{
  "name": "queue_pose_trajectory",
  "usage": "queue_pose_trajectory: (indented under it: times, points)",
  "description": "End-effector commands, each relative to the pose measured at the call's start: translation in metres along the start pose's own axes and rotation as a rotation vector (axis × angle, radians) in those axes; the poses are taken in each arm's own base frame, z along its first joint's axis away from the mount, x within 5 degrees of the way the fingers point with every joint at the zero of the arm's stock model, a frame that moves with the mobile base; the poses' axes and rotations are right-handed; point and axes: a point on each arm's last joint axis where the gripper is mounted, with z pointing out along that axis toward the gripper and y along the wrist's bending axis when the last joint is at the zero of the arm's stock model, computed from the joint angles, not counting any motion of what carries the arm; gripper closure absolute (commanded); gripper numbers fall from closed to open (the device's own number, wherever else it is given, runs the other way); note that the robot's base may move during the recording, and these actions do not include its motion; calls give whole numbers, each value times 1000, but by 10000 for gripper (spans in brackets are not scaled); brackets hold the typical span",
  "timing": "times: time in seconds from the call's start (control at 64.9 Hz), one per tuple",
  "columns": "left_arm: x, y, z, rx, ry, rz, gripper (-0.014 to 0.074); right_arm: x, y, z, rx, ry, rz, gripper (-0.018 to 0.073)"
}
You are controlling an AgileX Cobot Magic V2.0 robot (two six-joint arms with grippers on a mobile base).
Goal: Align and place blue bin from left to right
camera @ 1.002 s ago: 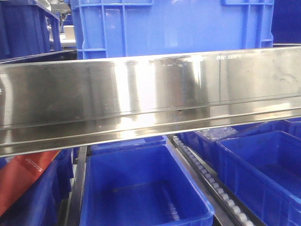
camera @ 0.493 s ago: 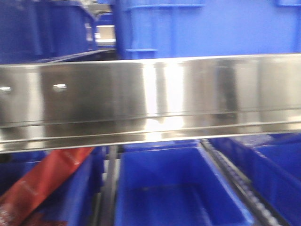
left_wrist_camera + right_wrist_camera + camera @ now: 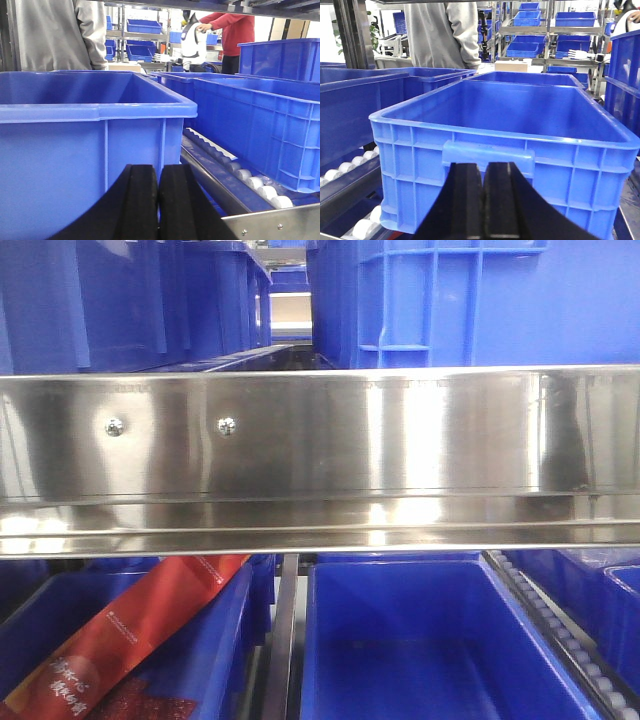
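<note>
Though near blue bin (image 3: 506,150), both claws closed, empty

Sliding rightward across the front view: blue bin (image 3: 450,302) and lower bin (image 3: 420,640) both shifting right, red packet (image 3: 130,635) coming further in, two screws (image 3: 115,426) appearing on the steel rail (image 3: 330,455).

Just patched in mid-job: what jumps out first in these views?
A shiny steel rail spans the front view, with a red packet below it at left. Each wrist view is filled by a blue bin right ahead of a shut gripper, the right and the left. A person in grey stands behind the bins.
</note>
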Motion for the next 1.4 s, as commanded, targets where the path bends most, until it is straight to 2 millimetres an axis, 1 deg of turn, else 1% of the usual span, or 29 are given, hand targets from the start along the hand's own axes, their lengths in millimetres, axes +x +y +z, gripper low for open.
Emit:
queue_pose_trajectory:
  times: [0.0,0.447,0.524,0.601,0.678,0.755,0.848,0.971,1.018,1.033,1.095,1.141,1.156,1.203,1.388]
  points:
    - [-2,0,-1,3,-29,2,592,-2,0,-1,1,-30,-23,648]
    - [-2,0,-1,1,-29,2,592,-2,0,-1,1,-30,-23,648]
    - [-1,3,0,-65,-30,59,592,-2,0,-1,1,-30,-23,648]
    - [5,4,4,-129,-20,79,592,-2,0,-1,1,-30,-23,648]
    - [16,4,10,-191,8,85,592,-2,0,-1,1,-30,-23,648]
    - [33,6,19,-241,44,83,592,-2,0,-1,1,-30,-23,648]
    - [52,7,31,-270,32,61,592,-2,0,-1,1,-30,-23,648]
    - [86,12,48,-279,-15,76,592,-2,0,-1,1,-30,-23,648]
    - [101,13,53,-272,-35,81,592,-2,0,-1,1,-30,-23,648]
    - [110,14,55,-269,-42,79,592,-2,0,-1,1,-30,-23,648]
    - [129,15,59,-258,-58,65,592,-2,0,-1,1,-30,-23,648]
    - [127,15,59,-250,-104,50,592,-2,0,-1,1,-30,-23,648]
    - [132,16,59,-260,-43,37,592,-2,0,-1,1,-30,-23,648]
    - [137,16,59,-267,5,33,592,-2,0,-1,1,-30,-23,648]
    - [138,17,59,-269,26,47,592,-2,0,-1,1,-32,-23,648]
